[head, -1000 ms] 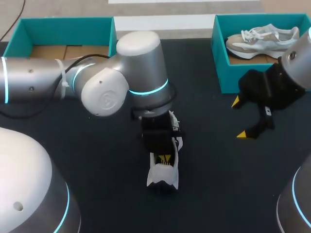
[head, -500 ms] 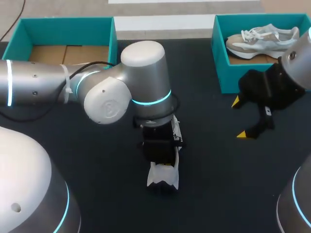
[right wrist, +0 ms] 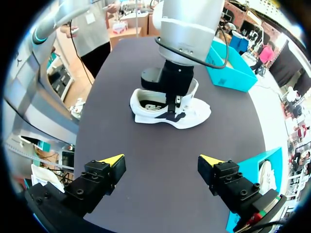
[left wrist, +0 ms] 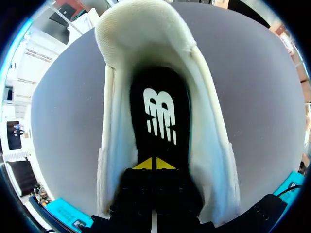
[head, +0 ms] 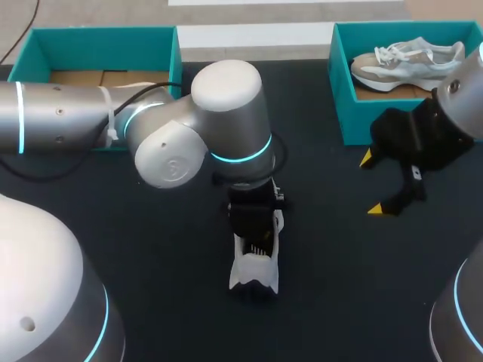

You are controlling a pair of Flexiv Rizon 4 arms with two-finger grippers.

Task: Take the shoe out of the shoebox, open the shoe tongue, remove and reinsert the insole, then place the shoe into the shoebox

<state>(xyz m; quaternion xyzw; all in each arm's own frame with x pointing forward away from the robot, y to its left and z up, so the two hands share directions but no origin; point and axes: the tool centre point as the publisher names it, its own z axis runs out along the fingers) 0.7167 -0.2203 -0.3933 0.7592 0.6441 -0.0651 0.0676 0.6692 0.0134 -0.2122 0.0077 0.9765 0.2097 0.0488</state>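
A white shoe (head: 255, 273) lies on the dark table near the middle, its heel toward me. My left gripper (head: 256, 243) reaches down into its opening. In the left wrist view the shoe's white collar (left wrist: 114, 145) surrounds a black insole (left wrist: 158, 111) with a white logo, and the left gripper (left wrist: 155, 164) is shut, its yellow tips together and resting on the insole. Whether it pinches the insole I cannot tell. My right gripper (head: 372, 184) hangs open and empty beside the right shoebox; from the right gripper (right wrist: 162, 160) the shoe (right wrist: 194, 115) lies ahead.
A teal shoebox (head: 343, 113) at the back right holds a second pale shoe (head: 407, 60). Another teal shoebox (head: 98, 36) at the back left shows only its cardboard floor. My left arm's big elbow (head: 226, 121) stands over the table's middle.
My left arm's elbow has swung right and its gripper has gone deeper into the shoe; its yellow tips, seen from above before, are now hidden. The right arm has not moved.
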